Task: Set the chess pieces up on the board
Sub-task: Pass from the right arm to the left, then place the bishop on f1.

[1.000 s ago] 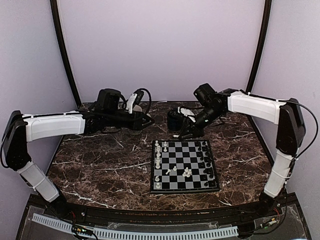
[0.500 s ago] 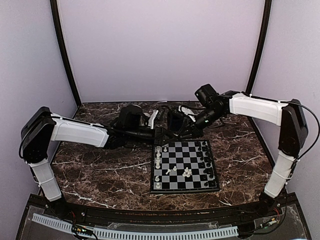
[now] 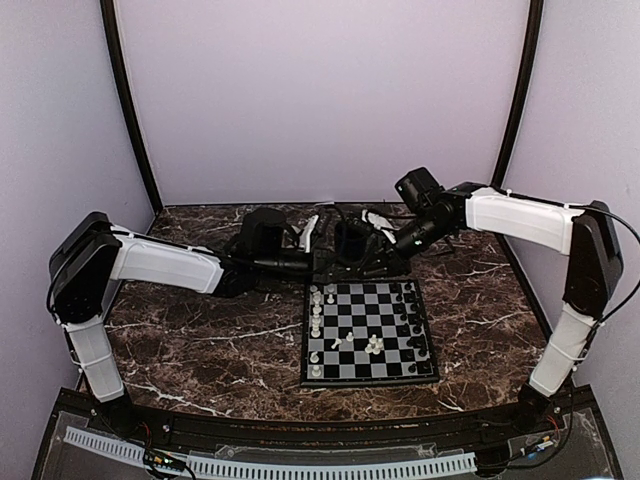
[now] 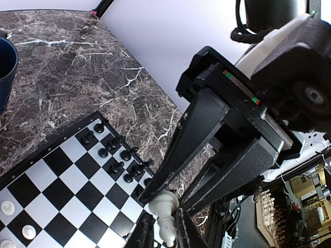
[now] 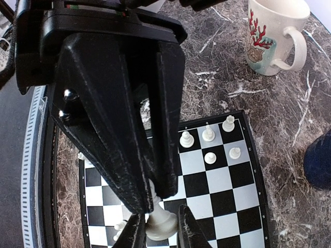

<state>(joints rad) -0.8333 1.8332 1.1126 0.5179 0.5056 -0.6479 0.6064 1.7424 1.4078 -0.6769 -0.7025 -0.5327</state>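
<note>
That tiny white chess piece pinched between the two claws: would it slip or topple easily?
The white piece looks glossy and hard, so likely slippery. Its tall shape suggests easy tipping; some white pieces on the board seem toppled.

A robot lab booth: plain lilac walls (image 3: 330, 90) and black poles (image 3: 128, 110) enclose a marble-look table (image 3: 200, 330). A slotted cable duct (image 3: 270, 466) lines the table's near edge, and cluttered shelves (image 4: 305, 191) stand beyond the table.

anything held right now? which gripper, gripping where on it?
One white chess piece, shared between both arms above the board: the right gripper pinches its wide base, and the left gripper looks closed on its slim upper end.
</note>
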